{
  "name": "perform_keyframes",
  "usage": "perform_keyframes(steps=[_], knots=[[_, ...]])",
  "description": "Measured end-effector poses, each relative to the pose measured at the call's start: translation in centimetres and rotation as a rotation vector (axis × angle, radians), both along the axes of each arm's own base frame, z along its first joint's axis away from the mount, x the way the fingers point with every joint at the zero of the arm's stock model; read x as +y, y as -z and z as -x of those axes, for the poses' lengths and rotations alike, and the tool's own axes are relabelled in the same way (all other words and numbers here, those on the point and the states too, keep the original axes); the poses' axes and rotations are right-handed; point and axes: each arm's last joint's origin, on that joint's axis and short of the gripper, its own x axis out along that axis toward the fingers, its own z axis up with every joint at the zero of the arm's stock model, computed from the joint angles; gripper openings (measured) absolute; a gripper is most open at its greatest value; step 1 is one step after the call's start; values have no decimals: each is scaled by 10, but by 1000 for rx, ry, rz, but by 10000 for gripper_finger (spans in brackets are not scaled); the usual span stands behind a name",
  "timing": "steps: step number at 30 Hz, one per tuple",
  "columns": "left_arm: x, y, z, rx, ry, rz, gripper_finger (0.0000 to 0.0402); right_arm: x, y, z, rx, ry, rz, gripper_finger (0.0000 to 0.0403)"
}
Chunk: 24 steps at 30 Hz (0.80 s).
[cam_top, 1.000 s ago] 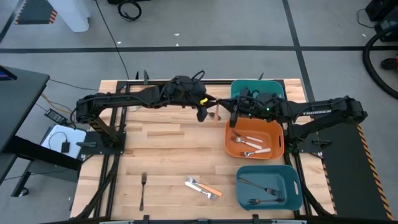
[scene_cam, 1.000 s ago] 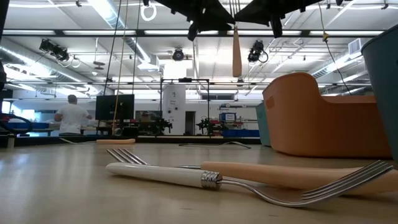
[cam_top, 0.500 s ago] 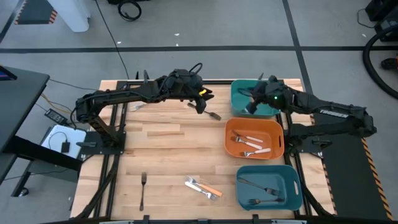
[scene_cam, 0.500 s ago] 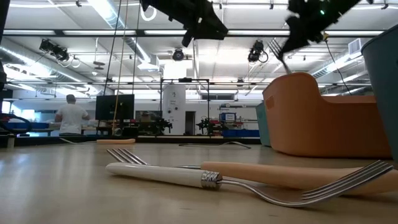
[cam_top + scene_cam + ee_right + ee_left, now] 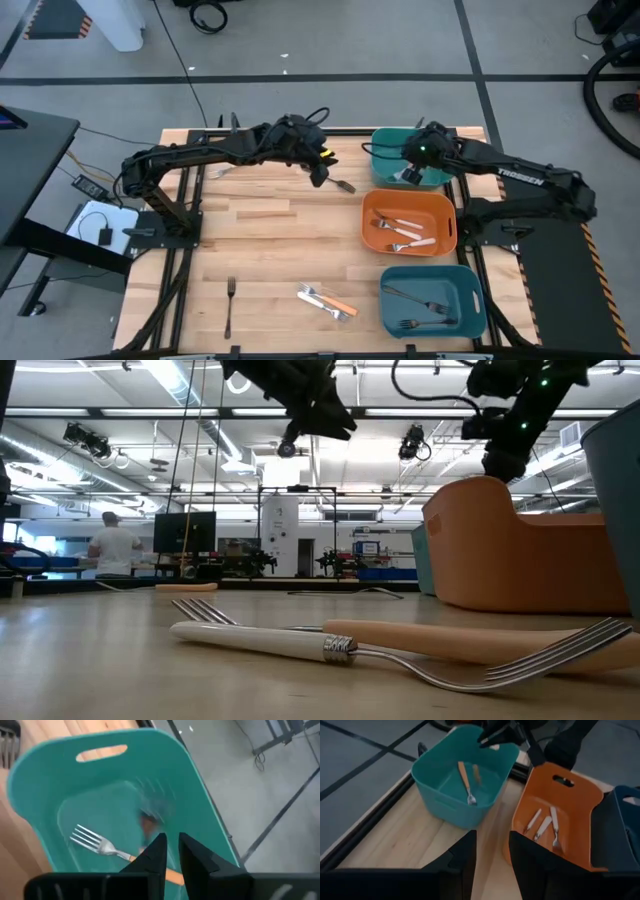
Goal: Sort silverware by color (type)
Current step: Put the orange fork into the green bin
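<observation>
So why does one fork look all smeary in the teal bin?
In the right wrist view, a smeared streak above the sharp orange-handled fork in the teal bin is motion blur, likely a fork falling; the left wrist view shows it as a soft blur.

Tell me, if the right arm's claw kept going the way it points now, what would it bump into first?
Most likely the floor of the far teal bin. The right gripper points down into it, just above an orange-handled fork; depth is hard to judge, so the fork might come first.
</observation>
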Motion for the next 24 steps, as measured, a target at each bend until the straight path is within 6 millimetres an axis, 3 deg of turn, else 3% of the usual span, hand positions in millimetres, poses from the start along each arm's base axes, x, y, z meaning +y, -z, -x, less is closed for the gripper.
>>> perform_keyframes(steps=[11, 24], knots=[[8, 17, 15, 252, -161, -85, 123, -7, -2, -5, -23, 55, 74, 88], [48, 42, 70, 735, -243, -19, 123, -5, -17, -7, -184, 32, 121, 87]])
